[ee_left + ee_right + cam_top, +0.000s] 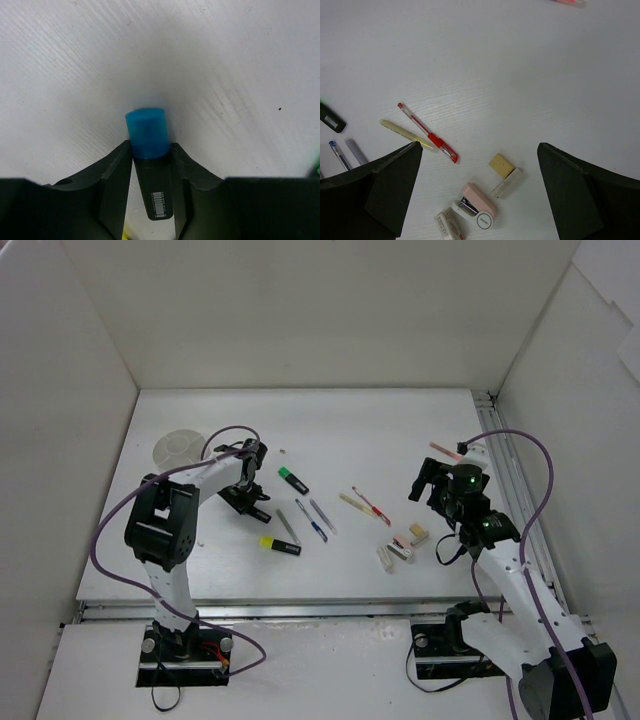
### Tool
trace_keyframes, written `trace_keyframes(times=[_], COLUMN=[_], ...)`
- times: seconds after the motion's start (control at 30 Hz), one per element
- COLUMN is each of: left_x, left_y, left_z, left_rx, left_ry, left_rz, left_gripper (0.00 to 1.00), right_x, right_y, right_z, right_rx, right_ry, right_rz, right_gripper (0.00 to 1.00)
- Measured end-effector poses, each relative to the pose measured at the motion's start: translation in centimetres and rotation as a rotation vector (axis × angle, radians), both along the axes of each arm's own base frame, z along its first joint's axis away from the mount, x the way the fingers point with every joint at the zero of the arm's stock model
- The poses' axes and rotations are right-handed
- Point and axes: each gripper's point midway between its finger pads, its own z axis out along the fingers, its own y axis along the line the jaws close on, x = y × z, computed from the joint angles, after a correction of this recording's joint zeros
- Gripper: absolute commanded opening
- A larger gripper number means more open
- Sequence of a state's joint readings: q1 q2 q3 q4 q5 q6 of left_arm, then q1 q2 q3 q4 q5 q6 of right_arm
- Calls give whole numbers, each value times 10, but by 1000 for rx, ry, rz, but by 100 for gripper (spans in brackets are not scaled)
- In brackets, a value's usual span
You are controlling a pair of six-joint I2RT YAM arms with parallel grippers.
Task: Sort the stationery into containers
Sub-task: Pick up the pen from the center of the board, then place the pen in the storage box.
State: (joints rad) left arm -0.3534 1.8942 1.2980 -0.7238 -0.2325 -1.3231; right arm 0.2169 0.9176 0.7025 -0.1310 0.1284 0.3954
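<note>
My left gripper [247, 498] is shut on a black highlighter with a blue end [146, 130], held low over the table; the jaws [150, 150] press both its sides. The round white tub [178, 447] stands to its far left. My right gripper [430, 480] is open and empty [478, 147] above a red pen [427, 134], a beige stick [405, 134], a tan eraser [500, 165] and a white eraser [507, 183]. A green-ended highlighter [292, 479], a yellow-ended highlighter [280, 546] and three thin pens [315, 517] lie mid-table.
A pink mini stapler [477, 204] and a small white box [449, 225] lie by the erasers. A pink stick [445, 450] lies near the right rail [505, 470]. White walls enclose the table on three sides.
</note>
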Motion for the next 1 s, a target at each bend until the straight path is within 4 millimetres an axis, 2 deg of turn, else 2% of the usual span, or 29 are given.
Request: trace_keyframes(times=[0.2, 0.3, 0.4, 0.6, 0.67, 0.77, 0.9, 1.0], left_x=[0, 4, 12, 37, 34, 29, 31, 40], left_y=[9, 16, 25, 43, 56, 83, 132, 159], left_z=[5, 23, 60, 169, 199, 222, 228, 225], left_rx=[45, 80, 119, 249, 331, 448, 585, 637], left_ry=[-9, -62, -162, -518, -621, -706, -751, -756], left_rz=[-1, -17, -66, -264, -316, -362, -373, -407], left_gripper=[11, 1, 0, 0, 0, 1, 0, 0], right_x=[-1, -3, -4, -4, -4, -3, -2, -2], right_y=[-1, -2, -2, -3, -4, -3, -4, -7], right_z=[3, 4, 5, 6, 5, 1, -3, -4], right_rx=[0, -1, 0, -4, -6, -11, -22, -34], right_ry=[-11, -14, -20, -22, -20, -7, 10, 10], right_rz=[-4, -6, -6, -10, -11, -9, -9, -19], right_gripper=[98, 98, 98, 98, 98, 98, 98, 98])
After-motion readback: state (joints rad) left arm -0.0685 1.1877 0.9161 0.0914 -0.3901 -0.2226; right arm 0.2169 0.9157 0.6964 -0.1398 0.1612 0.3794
